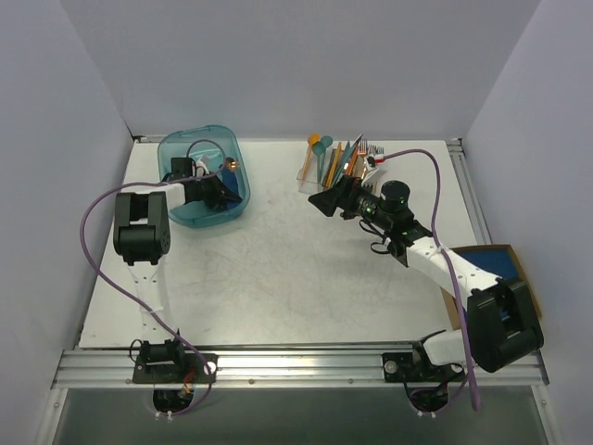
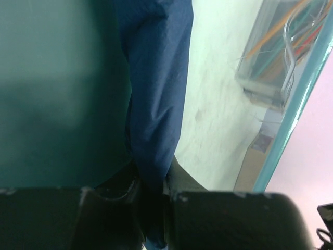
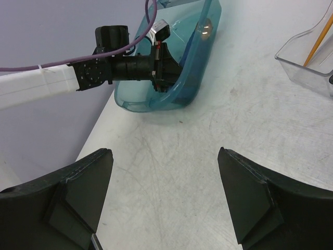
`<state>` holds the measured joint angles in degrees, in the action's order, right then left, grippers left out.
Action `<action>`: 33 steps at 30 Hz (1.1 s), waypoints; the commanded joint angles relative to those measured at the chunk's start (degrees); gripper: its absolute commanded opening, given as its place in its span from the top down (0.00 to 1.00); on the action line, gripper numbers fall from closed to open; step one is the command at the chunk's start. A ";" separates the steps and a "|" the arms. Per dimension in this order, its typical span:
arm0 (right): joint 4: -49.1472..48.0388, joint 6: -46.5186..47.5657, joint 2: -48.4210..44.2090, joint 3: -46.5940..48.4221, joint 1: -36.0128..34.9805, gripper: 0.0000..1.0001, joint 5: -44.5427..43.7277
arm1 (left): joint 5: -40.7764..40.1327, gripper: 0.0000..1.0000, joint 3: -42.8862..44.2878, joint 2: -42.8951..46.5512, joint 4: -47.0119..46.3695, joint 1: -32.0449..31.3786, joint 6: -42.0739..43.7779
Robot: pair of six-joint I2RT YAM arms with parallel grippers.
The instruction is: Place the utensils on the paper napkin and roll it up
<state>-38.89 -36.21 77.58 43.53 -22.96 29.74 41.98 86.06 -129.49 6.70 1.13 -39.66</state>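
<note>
Paper napkin (image 2: 156,94), dark blue, is pinched in the nearly closed left end effector (image 2: 153,208) inside the teal bin (image 1: 176,211), far left. The sheet trails straight out from the fingers. Bare worktop (image 1: 278,269) lies to its right. Right end effector (image 3: 164,198) is wide open and empty, and is the nearer one to the orange utensils (image 1: 337,159) leaning in the clear holder (image 1: 309,176).

From my station the left arm (image 1: 141,232) and the right arm (image 1: 500,324) look alike: white links between chunky black joint housings, each trailing a purple cable (image 3: 26,68). The right gripper (image 3: 164,200) has broad, matte black, wedge-shaped fingers (image 3: 260,200). A small green light (image 1: 397,194) glows on the right wrist.
</note>
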 commanded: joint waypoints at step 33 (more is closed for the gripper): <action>-3.82 -0.09 0.47 0.07 -1.39 0.16 -0.38 | -9.72 0.55 13.96 -6.91 13.34 -2.44 6.96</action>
<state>-39.53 -36.38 77.80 43.48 -24.10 29.69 36.14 98.74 -134.08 15.51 -0.73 -36.10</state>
